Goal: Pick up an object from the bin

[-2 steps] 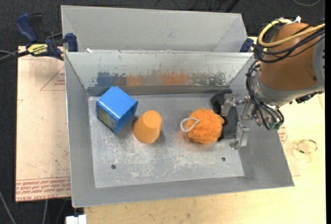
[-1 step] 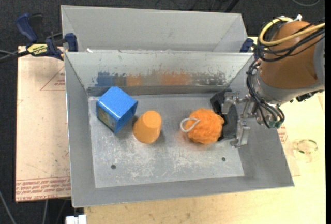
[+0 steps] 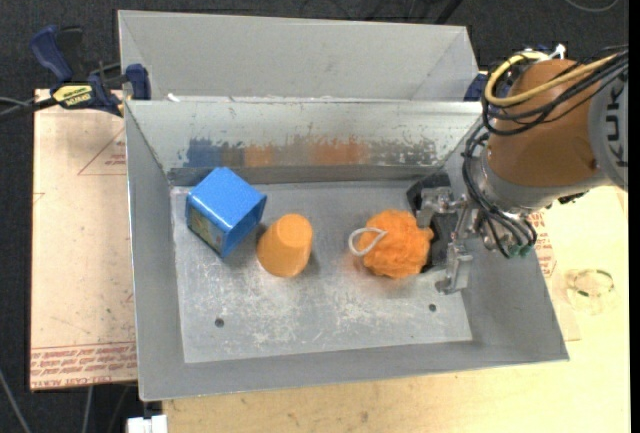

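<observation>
- The grey metal bin [image 3: 330,326] has three things on its floor, all in the back half, in a loose row from left to right.
- The arm [image 3: 600,136] comes in over the right wall of the bin. Its wrist has a rounded orange cover [image 3: 540,136], and yellow and dark cables [image 3: 515,81] loop over the top of it.
- The hand [image 3: 447,246] is low in the right part of the bin, close to the floor. It is just beside the right side of a fluffy orange bath sponge [image 3: 397,243].
- I cannot tell if the hand is open or closed, because its parts overlap each other from this angle. The sponge is not seen inside it, so I cannot say that it holds anything.
- The sponge lies right of the middle of the bin. A white cord loop [image 3: 364,241] sticks out from its left side and rests on the floor.
- An orange cup [image 3: 285,244] lies on its side left of the sponge, near it but apart from it.
- A blue box [image 3: 225,209] is at the far left, tilted, just beside the cup. Whether the two touch I cannot tell.
- The front half of the bin floor is bare metal with scratches.
</observation>
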Available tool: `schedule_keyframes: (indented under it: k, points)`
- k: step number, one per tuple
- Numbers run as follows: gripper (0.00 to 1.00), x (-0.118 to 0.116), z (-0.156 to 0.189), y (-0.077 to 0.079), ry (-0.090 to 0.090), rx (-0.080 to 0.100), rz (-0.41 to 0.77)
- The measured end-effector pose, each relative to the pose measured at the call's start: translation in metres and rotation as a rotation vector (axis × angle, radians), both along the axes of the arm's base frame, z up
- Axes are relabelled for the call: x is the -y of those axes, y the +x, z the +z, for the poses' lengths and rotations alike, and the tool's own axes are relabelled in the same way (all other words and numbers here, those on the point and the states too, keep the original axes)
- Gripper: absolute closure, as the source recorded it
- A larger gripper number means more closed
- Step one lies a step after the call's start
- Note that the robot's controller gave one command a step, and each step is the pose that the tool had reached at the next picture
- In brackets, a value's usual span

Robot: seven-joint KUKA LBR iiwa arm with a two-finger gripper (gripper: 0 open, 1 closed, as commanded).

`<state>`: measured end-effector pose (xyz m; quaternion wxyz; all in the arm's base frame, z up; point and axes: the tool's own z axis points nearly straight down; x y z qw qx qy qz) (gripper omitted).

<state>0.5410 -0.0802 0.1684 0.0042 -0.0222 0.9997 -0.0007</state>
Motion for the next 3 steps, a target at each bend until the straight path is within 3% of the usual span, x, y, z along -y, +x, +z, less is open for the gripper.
schedule_keyframes:
  k: [1,2,3]
  points:
    - [0.00,-0.017,-0.041,-0.005,0.002,-0.005,-0.024]
    - [0.00,-0.025,-0.061,0.000,0.003,-0.003,-0.178]
    - [0.00,-0.033,-0.073,0.010,0.000,0.004,-0.031]
